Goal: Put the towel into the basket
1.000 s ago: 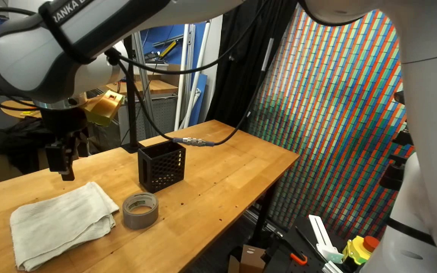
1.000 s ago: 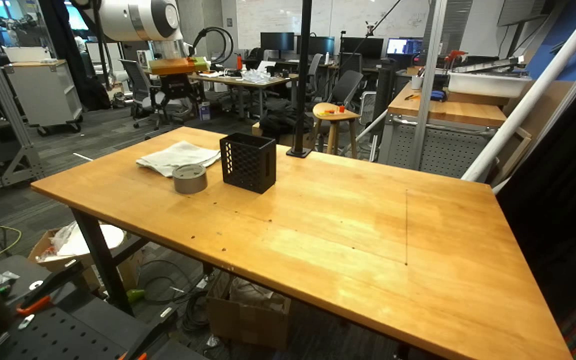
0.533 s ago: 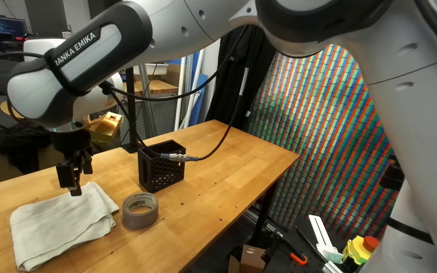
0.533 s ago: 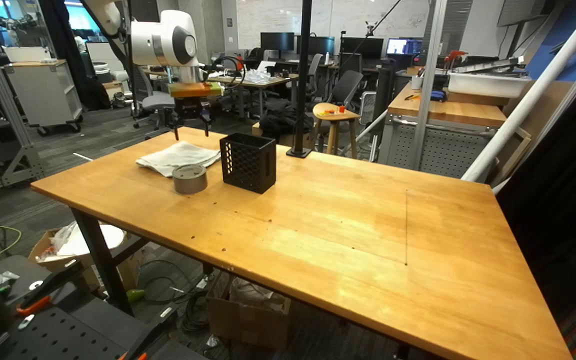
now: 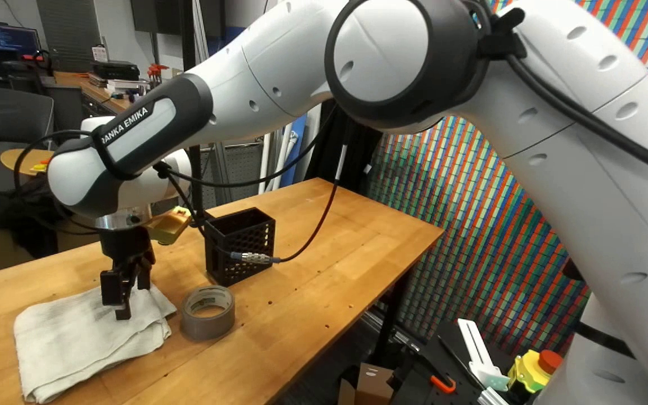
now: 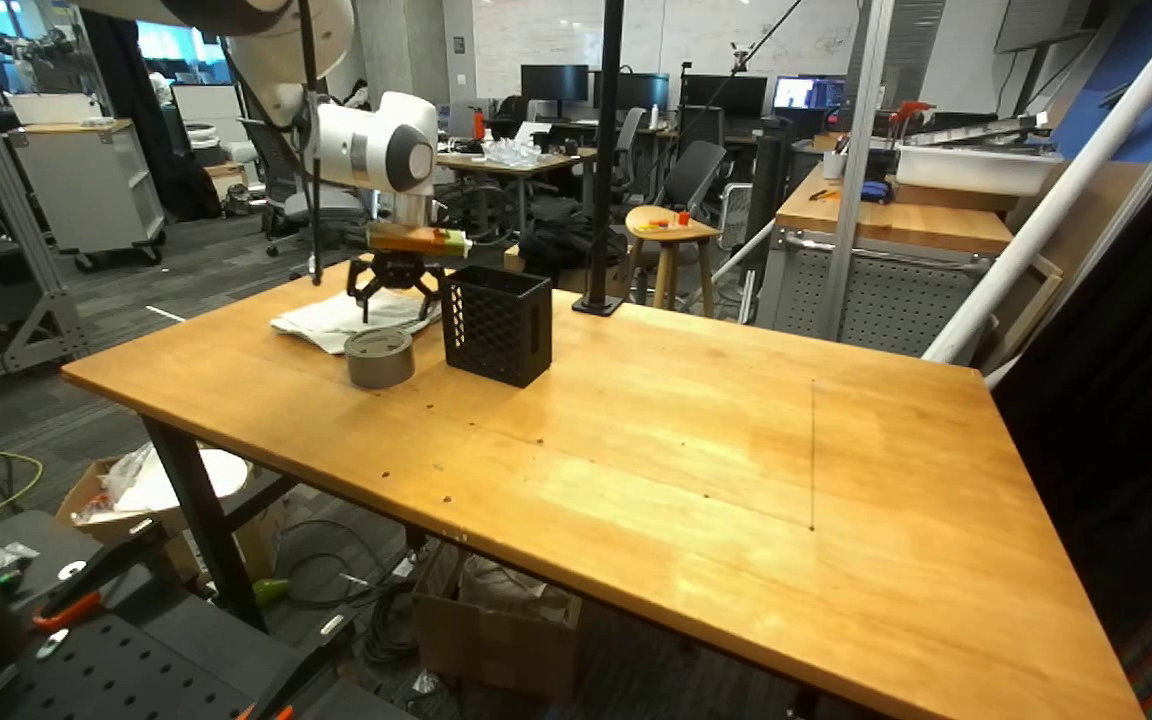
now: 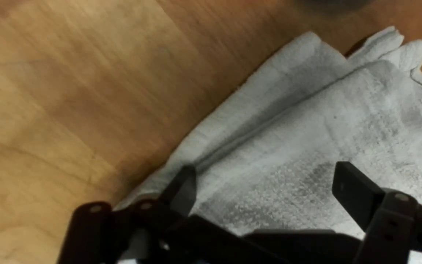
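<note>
Wooden bench (image 6: 636, 500), cream towel (image 5: 71, 337) lying on it, tape roll (image 5: 208, 323) just beside towel, black basket (image 6: 496, 325) near towel, tool (image 7: 265, 176) over towel, lower than earlier, spread wide, contact unclear, towel and basket unmoved

Wrist view: right edge crops the towel (image 7: 324, 128). Whether my gripper (image 7: 264, 176) touches it, I cannot tell. Inside bottom of basket (image 6: 496, 330) hidden in both exterior views.

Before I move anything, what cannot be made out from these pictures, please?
Floor of the basket: hidden by its walls in both exterior views.
Whether the gripper touches the towel: in the wrist view, its fingers cover any contact.
Dark shape: blurred and cut off by the wrist view's top edge; identity unclear.
</note>
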Tool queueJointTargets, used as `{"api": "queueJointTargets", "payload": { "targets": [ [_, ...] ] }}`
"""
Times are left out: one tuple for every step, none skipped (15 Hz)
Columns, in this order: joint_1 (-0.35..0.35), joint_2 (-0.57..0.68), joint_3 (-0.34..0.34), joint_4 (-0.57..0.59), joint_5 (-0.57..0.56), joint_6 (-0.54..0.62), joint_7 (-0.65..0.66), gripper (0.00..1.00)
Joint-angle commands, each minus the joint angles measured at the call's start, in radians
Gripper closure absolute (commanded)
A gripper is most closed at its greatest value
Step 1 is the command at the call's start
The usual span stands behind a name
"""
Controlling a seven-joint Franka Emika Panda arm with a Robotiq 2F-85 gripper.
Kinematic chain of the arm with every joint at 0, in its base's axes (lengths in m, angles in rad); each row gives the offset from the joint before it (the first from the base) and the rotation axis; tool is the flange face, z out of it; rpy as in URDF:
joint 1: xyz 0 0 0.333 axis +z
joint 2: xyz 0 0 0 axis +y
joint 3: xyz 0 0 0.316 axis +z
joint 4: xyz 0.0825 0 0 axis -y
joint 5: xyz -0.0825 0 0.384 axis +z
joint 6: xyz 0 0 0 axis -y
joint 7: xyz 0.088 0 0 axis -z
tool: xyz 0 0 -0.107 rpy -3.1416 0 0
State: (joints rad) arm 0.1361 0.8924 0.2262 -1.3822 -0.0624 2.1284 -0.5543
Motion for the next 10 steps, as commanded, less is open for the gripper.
{"api": "queueJointTargets", "payload": {
  "targets": [
    [-0.032,0.094,0.048,0.092,0.080,-0.003,-0.006,0.00],
    [-0.039,0.111,0.057,0.100,0.104,0.009,-0.001,0.00],
    [-0.044,0.127,0.068,0.108,0.128,0.022,0.002,0.00],
    [-0.051,0.134,0.079,0.109,0.154,0.036,0.005,0.00],
    [-0.057,0.136,0.088,0.105,0.179,0.053,0.006,0.00],
    [-0.062,0.137,0.093,0.097,0.198,0.079,0.009,0.25],
    [-0.067,0.130,0.098,0.082,0.214,0.100,0.009,0.26],
    [-0.070,0.125,0.101,0.072,0.226,0.120,0.009,0.32],
    [-0.074,0.119,0.101,0.063,0.234,0.133,0.008,0.42],
    [-0.077,0.107,0.103,0.051,0.242,0.140,0.007,0.48]
  ]
}}
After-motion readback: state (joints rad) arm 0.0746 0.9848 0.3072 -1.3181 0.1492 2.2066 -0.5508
